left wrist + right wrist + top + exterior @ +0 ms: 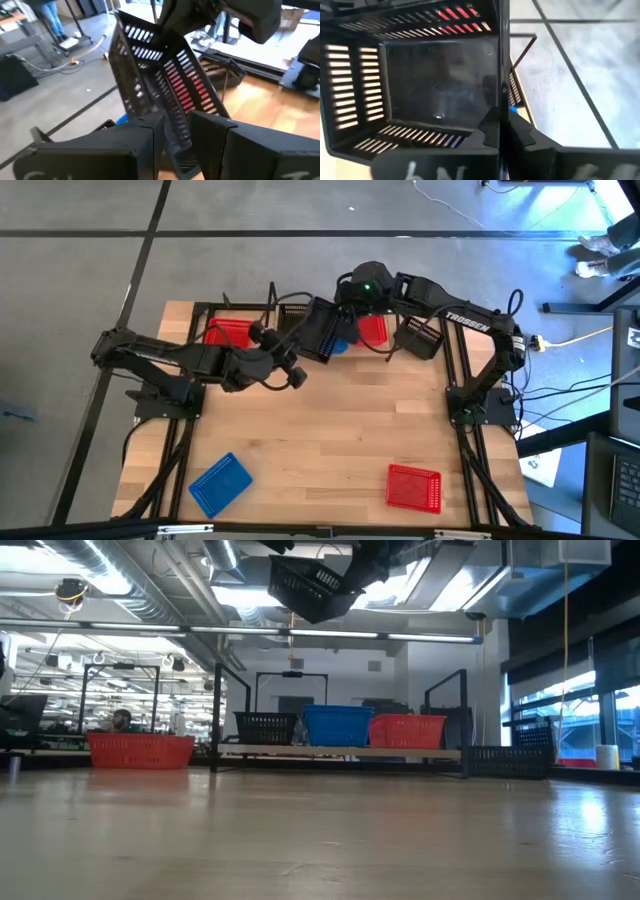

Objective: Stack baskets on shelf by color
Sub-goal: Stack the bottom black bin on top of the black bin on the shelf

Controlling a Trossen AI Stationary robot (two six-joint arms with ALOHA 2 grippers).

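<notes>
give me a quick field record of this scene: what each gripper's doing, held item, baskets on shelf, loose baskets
right gripper: shut on the rim of the black basket, held tilted in the air above the shelf
left gripper: open, empty, beside the lifted basket
on shelf: black, blue basket and red basket in a row, low view
loose on table: blue one, red one at the near edge
other: second black basket near the right arm

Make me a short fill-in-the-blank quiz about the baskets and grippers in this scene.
1. The right gripper is shut on the rim of a ____ perforated plastic basket, held tilted in the air.
2. On the wooden shelf, the blue mesh basket stands between a black one and a ____ one.
3. The left gripper holds ____.

Missing words: black; red; nothing
</notes>
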